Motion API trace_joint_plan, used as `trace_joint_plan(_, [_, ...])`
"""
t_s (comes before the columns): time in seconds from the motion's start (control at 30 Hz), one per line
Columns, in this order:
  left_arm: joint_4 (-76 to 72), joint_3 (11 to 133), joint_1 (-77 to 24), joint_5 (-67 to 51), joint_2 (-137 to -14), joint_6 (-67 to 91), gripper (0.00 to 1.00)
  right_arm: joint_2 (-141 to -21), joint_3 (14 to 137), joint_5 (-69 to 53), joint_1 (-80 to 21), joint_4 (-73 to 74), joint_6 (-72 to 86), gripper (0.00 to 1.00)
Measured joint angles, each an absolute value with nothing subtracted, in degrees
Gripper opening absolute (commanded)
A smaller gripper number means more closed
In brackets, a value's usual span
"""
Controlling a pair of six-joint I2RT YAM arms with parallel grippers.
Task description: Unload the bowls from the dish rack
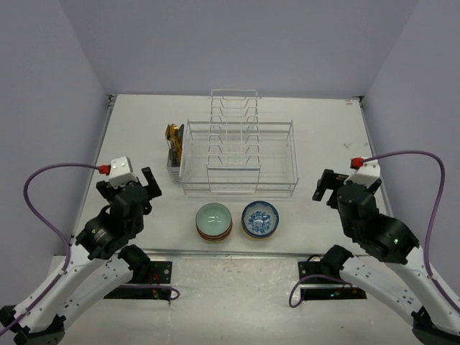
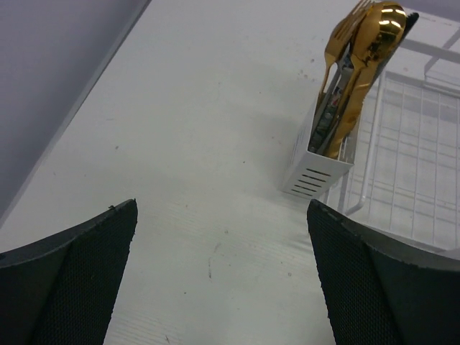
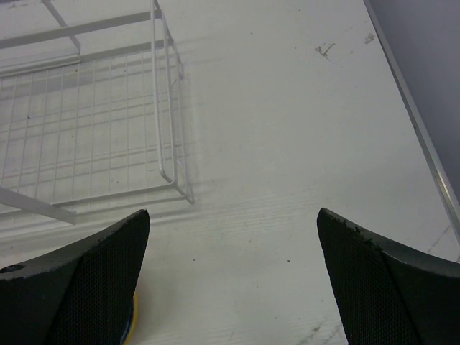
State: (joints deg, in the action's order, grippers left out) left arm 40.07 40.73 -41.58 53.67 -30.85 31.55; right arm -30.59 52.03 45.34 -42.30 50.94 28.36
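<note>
Both jaws gaped wide, holding nothing; the bowls (image 1: 214, 220) sat stacked on the tabletop (image 1: 136, 136) between them, the dish rack (image 1: 238, 188) just beyond, seemingly bare. You needed only check its slots, avoiding the stacks.

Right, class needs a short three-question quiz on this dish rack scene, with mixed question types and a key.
1. True or false: the dish rack holds at least one bowl.
2. Multiple choice: in the top view, the gold cutlery holder stands (A) at the rack's left end, (B) at its right end, (C) between the two bowl stacks.
3. Fill in: the stack topped by the pale green bowl sits to the ___ of the blue-and-white bowl.

Key: 1 false; 2 A; 3 left.
</note>
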Motion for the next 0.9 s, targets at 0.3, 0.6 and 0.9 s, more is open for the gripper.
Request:
trace_joint_plan(0.3, [33.74, 37.76, -36.16, 48.9, -26.09, 27.11, 1.0, -30.3, 51.27, 47.31, -42.33, 50.04, 28.75, 0.99])
trace_joint_plan(0.6, [33.45, 37.76, -36.01, 48.62, -27.57, 26.81, 1.0, -29.43, 51.07, 47.92, -42.33, 49.67, 28.95, 0.99])
trace_joint_plan(0.9, [33.43, 37.76, -35.09, 48.64, -27.7, 26.76, 1.0, -29.43, 51.07, 48.51, -42.3, 49.04, 28.95, 0.99])
